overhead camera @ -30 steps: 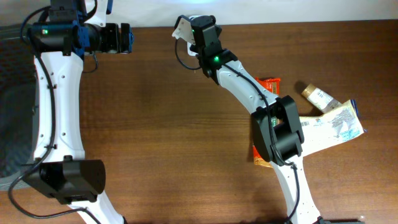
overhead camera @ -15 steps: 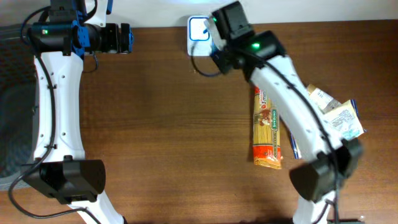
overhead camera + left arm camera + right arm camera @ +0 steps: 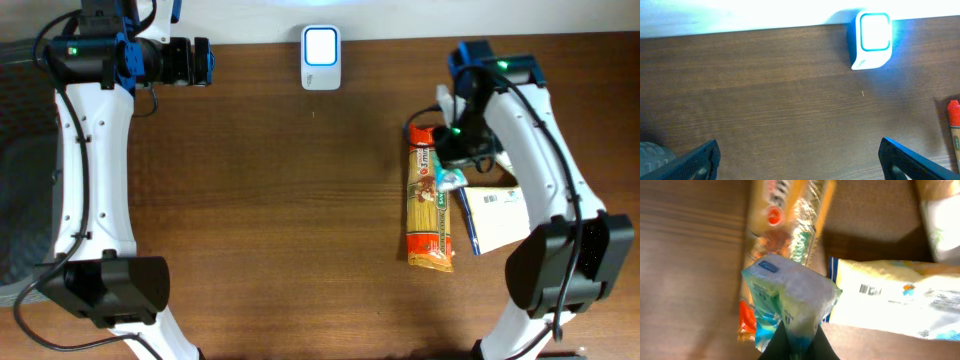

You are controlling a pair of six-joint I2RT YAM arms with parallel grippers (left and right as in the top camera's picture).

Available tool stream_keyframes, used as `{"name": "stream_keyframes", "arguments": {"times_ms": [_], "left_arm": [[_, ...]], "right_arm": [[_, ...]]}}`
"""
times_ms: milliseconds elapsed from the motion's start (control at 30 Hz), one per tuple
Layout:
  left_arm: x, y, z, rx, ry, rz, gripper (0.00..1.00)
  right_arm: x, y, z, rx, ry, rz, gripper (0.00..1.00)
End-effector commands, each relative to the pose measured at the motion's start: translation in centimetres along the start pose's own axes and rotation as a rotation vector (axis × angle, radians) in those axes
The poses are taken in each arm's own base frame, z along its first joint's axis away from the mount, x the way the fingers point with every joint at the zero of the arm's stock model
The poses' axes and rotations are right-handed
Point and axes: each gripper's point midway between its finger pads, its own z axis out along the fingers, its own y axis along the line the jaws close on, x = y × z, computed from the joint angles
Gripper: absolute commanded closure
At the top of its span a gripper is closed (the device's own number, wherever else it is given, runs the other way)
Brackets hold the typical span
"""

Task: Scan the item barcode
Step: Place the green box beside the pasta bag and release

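Note:
My right gripper (image 3: 795, 341) is shut on the blue end of a white and teal packet (image 3: 790, 295), the item. In the overhead view the right gripper (image 3: 455, 162) holds that packet (image 3: 447, 179) just above the top half of a long orange pasta pack (image 3: 430, 215). The white scanner (image 3: 320, 45) glows blue at the table's back edge, well to the left of the packet. It also shows in the left wrist view as the scanner (image 3: 872, 40). My left gripper (image 3: 205, 62) hangs open and empty at the back left, its fingers (image 3: 700, 160) wide apart.
A white and yellow bag (image 3: 495, 215) with a printed barcode lies right of the pasta pack, and appears in the right wrist view as the bag (image 3: 890, 297). The pasta pack (image 3: 785, 210) lies under the held packet. A dark mat (image 3: 20, 180) borders the table's left side.
My right arm has swung from the scanner at the back edge over to the right, carrying the packet down above the pasta pack. The left arm has not moved.

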Motion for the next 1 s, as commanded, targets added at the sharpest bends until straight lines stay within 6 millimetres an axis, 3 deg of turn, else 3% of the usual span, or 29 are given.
{"name": "stream_keyframes", "arguments": {"times_ms": [0, 33, 100, 167, 200, 300, 433, 500, 567, 700, 967], "left_arm": [[-0.5, -0.1, -0.9, 0.001, -0.023, 0.019, 0.01], [-0.5, -0.1, -0.9, 0.001, -0.023, 0.019, 0.01], [-0.5, -0.1, -0.9, 0.001, -0.023, 0.019, 0.01], [-0.5, -0.1, -0.9, 0.001, -0.023, 0.019, 0.01], [-0.5, -0.1, -0.9, 0.001, -0.023, 0.019, 0.01], [-0.5, -0.1, -0.9, 0.001, -0.023, 0.019, 0.01], [-0.5, -0.1, -0.9, 0.001, -0.023, 0.019, 0.01], [-0.5, -0.1, -0.9, 0.001, -0.023, 0.019, 0.01], [-0.5, -0.1, -0.9, 0.001, -0.023, 0.019, 0.01], [-0.5, -0.1, -0.9, 0.001, -0.023, 0.019, 0.01], [-0.5, -0.1, -0.9, 0.001, -0.023, 0.019, 0.01]], "right_arm": [[2.0, -1.2, 3.2, -0.029, 0.079, 0.045, 0.88], [2.4, -1.6, 3.7, -0.034, 0.093, 0.042, 0.76], [2.5, -1.9, 3.9, -0.043, 0.093, 0.024, 0.35], [2.0, -1.5, 3.2, -0.067, 0.07, 0.009, 0.18], [1.7, -0.8, 2.4, -0.11, 0.048, -0.013, 0.02], [0.8, 0.6, -1.6, -0.178, -0.056, -0.056, 0.01], [1.1, 2.1, -11.4, -0.204, -0.339, -0.069, 0.01], [2.9, 2.9, -16.0, -0.237, -0.478, -0.038, 0.01], [6.3, 3.4, -20.5, -0.255, -0.615, 0.036, 0.01], [10.8, 2.3, -24.6, -0.151, -0.792, 0.035, 0.01], [18.6, 0.1, -29.2, 0.035, -1.04, 0.1, 0.02]]}}
